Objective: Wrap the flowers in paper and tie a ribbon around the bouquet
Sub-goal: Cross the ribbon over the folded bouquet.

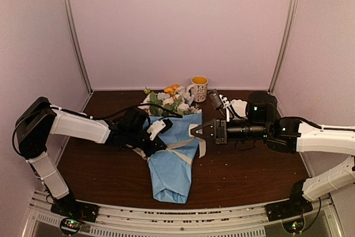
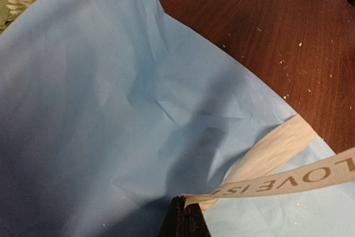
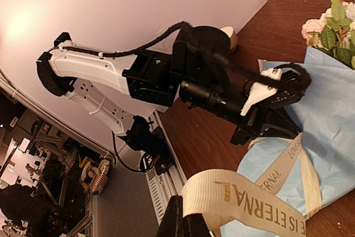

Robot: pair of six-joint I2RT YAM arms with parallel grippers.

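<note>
The bouquet lies mid-table, a cone of light blue paper [image 1: 172,173] with the flowers [image 1: 166,102] poking out at its far end. The cream ribbon [image 1: 186,149] with printed lettering crosses the cone. My left gripper [image 1: 165,147] sits over the cone's left side. In the left wrist view the left gripper [image 2: 186,202] is shut on one ribbon [image 2: 288,178] end just above the paper [image 2: 111,109]. My right gripper [image 1: 193,131] hovers at the cone's right edge. In the right wrist view the right gripper [image 3: 182,206] is shut on the other ribbon [image 3: 244,203] end, which curls up from the paper [image 3: 333,120].
A yellow-and-white mug [image 1: 199,88] stands at the back behind the flowers. A white item [image 1: 238,106] lies at the back right. The left arm [image 3: 222,98] reaches in close opposite my right gripper. Pale walls enclose the table.
</note>
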